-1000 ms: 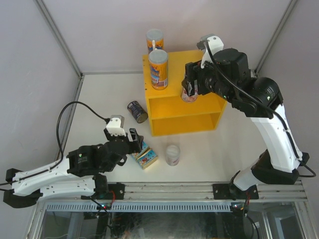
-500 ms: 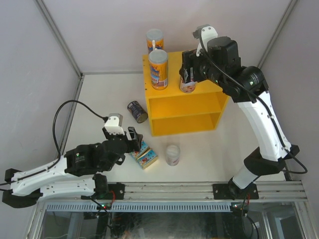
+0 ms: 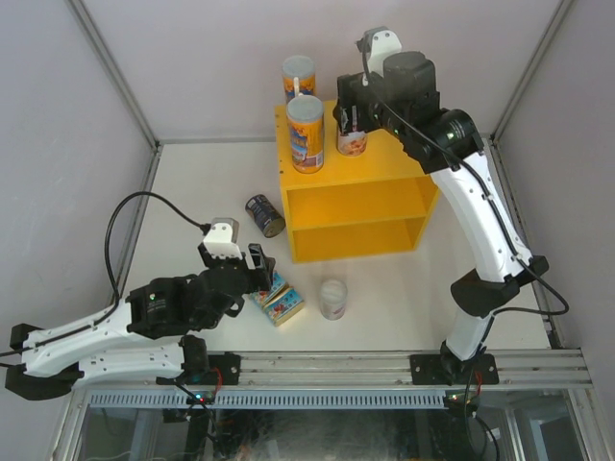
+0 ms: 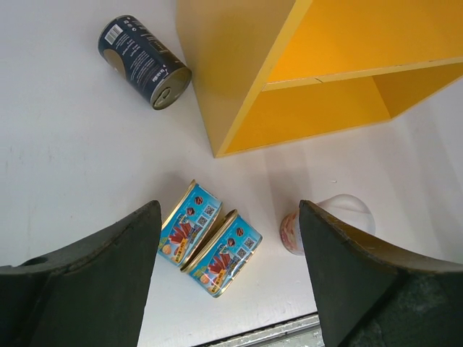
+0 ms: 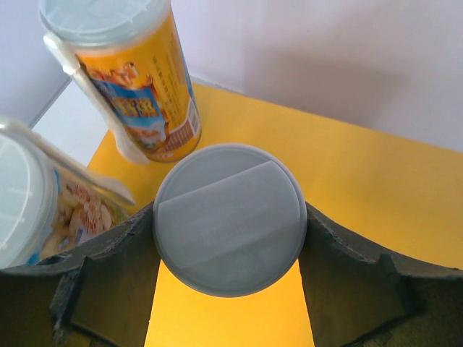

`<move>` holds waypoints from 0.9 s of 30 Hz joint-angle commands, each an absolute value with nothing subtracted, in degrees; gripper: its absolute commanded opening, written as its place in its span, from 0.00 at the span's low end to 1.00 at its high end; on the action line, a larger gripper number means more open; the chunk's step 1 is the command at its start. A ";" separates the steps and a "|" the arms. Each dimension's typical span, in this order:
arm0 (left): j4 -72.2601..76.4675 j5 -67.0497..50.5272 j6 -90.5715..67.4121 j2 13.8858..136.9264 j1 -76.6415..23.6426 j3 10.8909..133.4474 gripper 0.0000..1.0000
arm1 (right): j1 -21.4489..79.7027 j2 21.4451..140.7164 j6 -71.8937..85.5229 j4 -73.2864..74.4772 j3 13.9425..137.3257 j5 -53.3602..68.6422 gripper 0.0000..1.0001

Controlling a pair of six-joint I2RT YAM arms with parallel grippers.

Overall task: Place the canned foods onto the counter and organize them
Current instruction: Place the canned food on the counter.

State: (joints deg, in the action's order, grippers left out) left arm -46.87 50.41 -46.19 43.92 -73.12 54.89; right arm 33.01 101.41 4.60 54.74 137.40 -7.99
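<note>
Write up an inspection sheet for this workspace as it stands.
Surface: white table; no spill seen.
Job's things: yellow box carries two tall tubes on top. On the table: dark can on its side, two flat tins side by side, short tube upright.
Clutter: nothing seen.
Claws: left claw open above the flat tins; right claw shut on a second short tube over the box top.
Cables: black cable loops from the left arm over the table.
Surroundings: pale walls; metal rail at the near edge.
</note>
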 commanded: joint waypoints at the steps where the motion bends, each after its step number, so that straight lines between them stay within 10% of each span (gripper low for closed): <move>1: -45.14 52.42 -44.75 43.94 -73.35 58.16 0.80 | 32.70 102.84 3.41 47.10 139.49 -7.62 0.14; 27: -42.91 52.90 -42.45 43.48 -73.34 57.70 0.80 | 28.14 109.21 4.47 41.72 139.13 -4.59 0.19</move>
